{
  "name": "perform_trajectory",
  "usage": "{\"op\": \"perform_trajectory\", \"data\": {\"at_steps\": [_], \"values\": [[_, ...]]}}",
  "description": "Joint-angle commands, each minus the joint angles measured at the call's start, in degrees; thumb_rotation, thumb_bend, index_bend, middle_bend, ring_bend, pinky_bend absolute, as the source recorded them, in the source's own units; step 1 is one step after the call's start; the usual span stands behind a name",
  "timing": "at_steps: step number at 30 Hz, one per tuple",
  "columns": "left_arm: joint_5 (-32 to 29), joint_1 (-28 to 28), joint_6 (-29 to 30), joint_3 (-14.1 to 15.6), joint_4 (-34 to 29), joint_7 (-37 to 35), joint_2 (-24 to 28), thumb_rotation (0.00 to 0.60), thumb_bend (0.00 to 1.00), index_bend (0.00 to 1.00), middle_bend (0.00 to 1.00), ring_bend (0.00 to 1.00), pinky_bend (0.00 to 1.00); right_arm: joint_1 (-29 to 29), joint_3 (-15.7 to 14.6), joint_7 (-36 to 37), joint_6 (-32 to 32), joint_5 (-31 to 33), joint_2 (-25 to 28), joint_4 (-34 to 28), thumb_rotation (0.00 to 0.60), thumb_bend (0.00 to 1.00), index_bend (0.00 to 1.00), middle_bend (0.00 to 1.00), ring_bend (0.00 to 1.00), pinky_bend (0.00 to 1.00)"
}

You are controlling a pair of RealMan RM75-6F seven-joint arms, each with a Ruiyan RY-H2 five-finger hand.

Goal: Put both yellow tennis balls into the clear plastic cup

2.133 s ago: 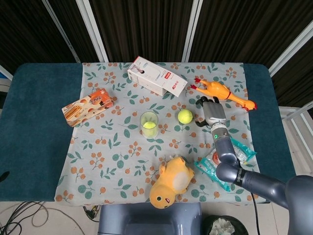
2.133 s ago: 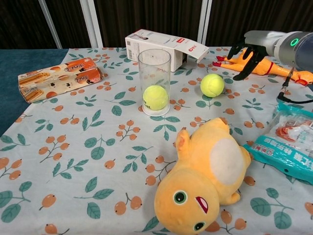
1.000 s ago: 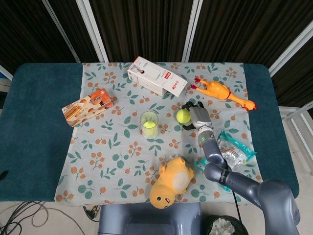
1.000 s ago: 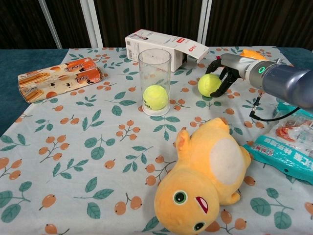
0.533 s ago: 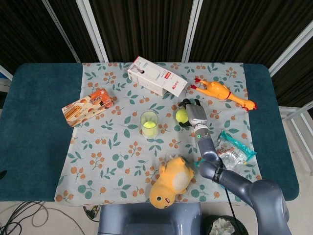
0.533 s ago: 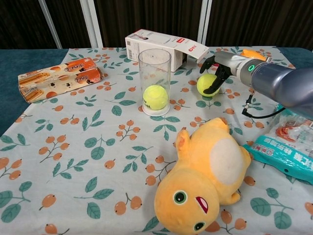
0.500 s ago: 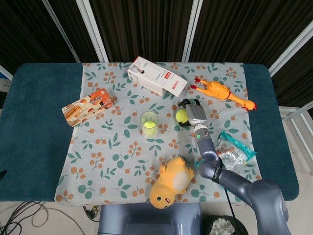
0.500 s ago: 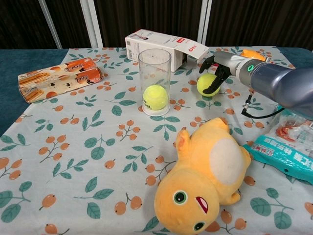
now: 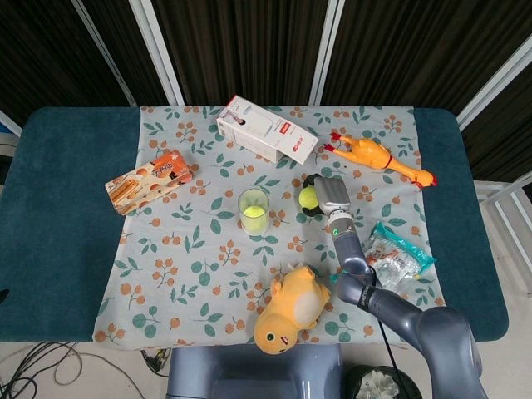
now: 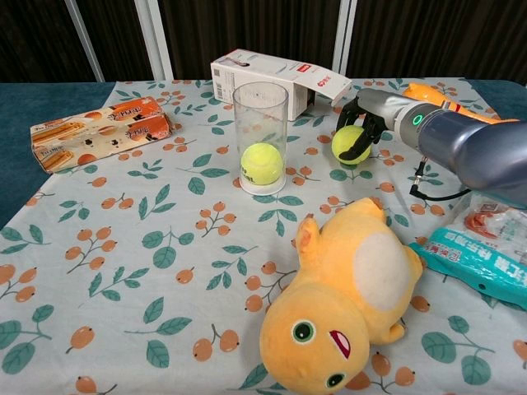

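A clear plastic cup [image 9: 253, 199] [image 10: 260, 107] stands upright mid-table with one yellow tennis ball [image 9: 253, 215] [image 10: 261, 163] inside at the bottom. The second yellow tennis ball [image 9: 307, 197] [image 10: 349, 144] sits to the cup's right, at or just above the cloth. My right hand [image 9: 329, 192] [image 10: 365, 113] is at its right side, dark fingers curled round its top and far side, gripping it. My left hand shows in neither view.
A white carton [image 9: 266, 129] lies behind the cup and an orange rubber chicken [image 9: 378, 156] behind my right hand. A snack box [image 9: 148, 180] is at the left, a yellow plush toy [image 9: 291, 309] at the front, and snack packets [image 9: 395, 258] at the right.
My right hand came in from the right, reached the loose ball and closed its fingers round it. The ball shifted slightly left toward the cup.
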Motion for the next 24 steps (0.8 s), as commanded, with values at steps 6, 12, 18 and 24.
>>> {"op": "perform_trajectory", "data": {"at_steps": [6,12,18,24], "values": [[0.0,0.0,0.1,0.0,0.0,0.0,0.0,0.600,0.00,0.13,0.00,0.00,0.12,-0.9,1.2,0.8,0.8,-1.4,3.1,-3.6,0.600,0.52,0.47,0.39,0.55,0.58],[-0.1,0.0,0.0,0.0,0.0,0.1,0.0,0.600,0.00,0.13,0.00,0.00,0.12,-2.6,1.8,-0.2,3.9,-2.9,9.0,-12.1,0.600,0.52,0.48,0.41,0.56,0.65],[0.2,-0.1,0.0,0.2,-0.3,0.6,-0.2,0.600,0.01,0.13,0.00,0.00,0.12,-3.5,4.5,-1.9,6.1,-2.3,17.7,-24.0,0.600,0.52,0.48,0.41,0.56,0.71],[0.5,0.1,0.2,0.3,-0.4,0.4,-0.1,0.600,0.01,0.13,0.00,0.00,0.12,-2.7,6.6,-5.4,6.8,0.5,23.9,-33.6,0.600,0.52,0.48,0.41,0.56,0.75]]}}
